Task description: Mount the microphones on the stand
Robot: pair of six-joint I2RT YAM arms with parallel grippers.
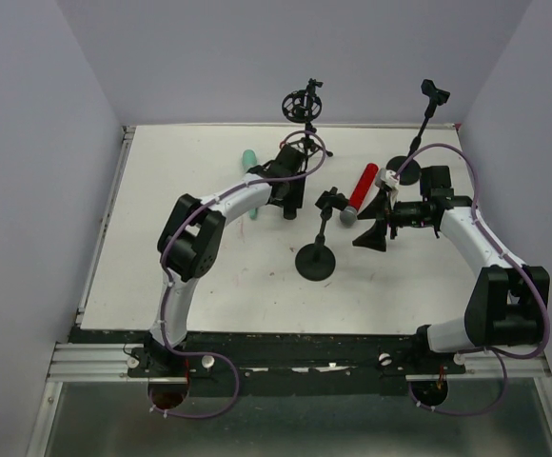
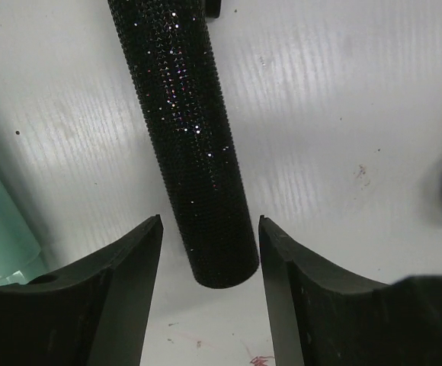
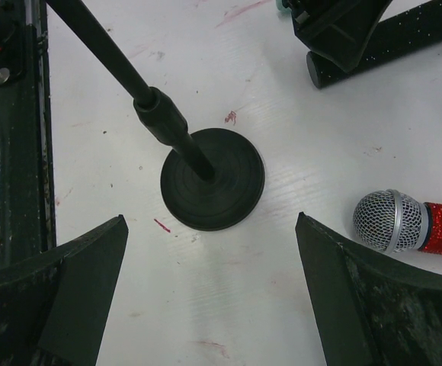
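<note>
The black glitter microphone (image 2: 194,137) lies on the white table, its butt end between my left gripper's (image 2: 209,221) open fingers with a gap on each side. In the top view the left gripper (image 1: 290,205) hides most of it. The teal microphone (image 1: 248,157) lies just left of that gripper and shows at the left wrist view's edge (image 2: 0,221). The red microphone (image 1: 362,188) with its silver mesh head (image 3: 390,221) lies right of the stand. My right gripper (image 3: 211,217) is open and empty, just short of the stand's round base (image 3: 213,179), also seen from above (image 1: 316,260).
The near stand's pole (image 3: 114,61) leans up to a clip (image 1: 331,200). A stand with a ring shock mount (image 1: 303,103) is at the back centre. A taller stand with a clip (image 1: 435,93) is at the back right. White walls close the table's sides.
</note>
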